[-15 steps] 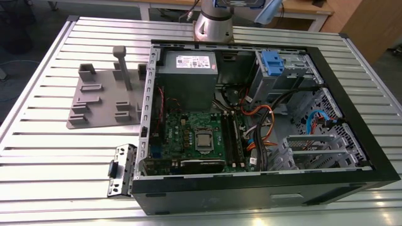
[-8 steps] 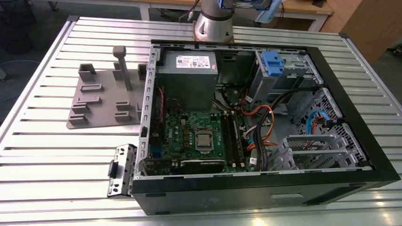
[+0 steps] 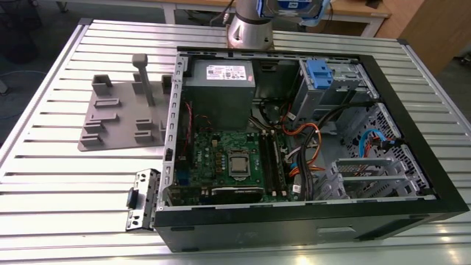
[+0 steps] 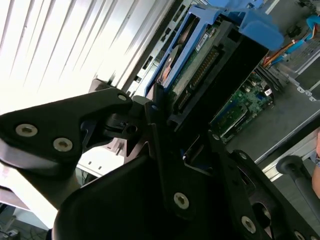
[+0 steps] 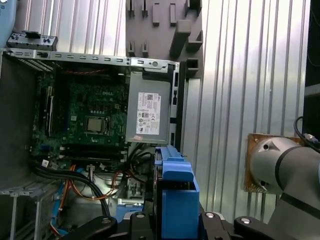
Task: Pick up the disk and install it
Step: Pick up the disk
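Note:
My gripper (image 4: pixel 184 122) is shut on the disk (image 4: pixel 200 55), a silver drive in a blue plastic carrier frame. In the second wrist view the black fingers (image 4: pixel 156 107) clamp the drive's end, and its connector edge and circuit board face the camera. In the first wrist view the disk's blue carrier (image 5: pixel 175 192) stands on edge between the gripper's (image 5: pixel 172 222) fingers. The drive hangs in the air above the open computer case (image 5: pixel 150 62), near the grey power supply (image 5: pixel 148 115).
The open computer case (image 3: pixel 412 165) lies on the slatted metal table (image 3: pixel 44 182). Inside are the motherboard (image 3: pixel 231 160), the power supply (image 3: pixel 218 88) and a drive cage (image 3: pixel 335 88) with a blue latch (image 3: pixel 318 72). A grey fixture (image 3: pixel 125 118) lies on the exterior view's left. The arm's base (image 3: pixel 250 30) stands behind the case.

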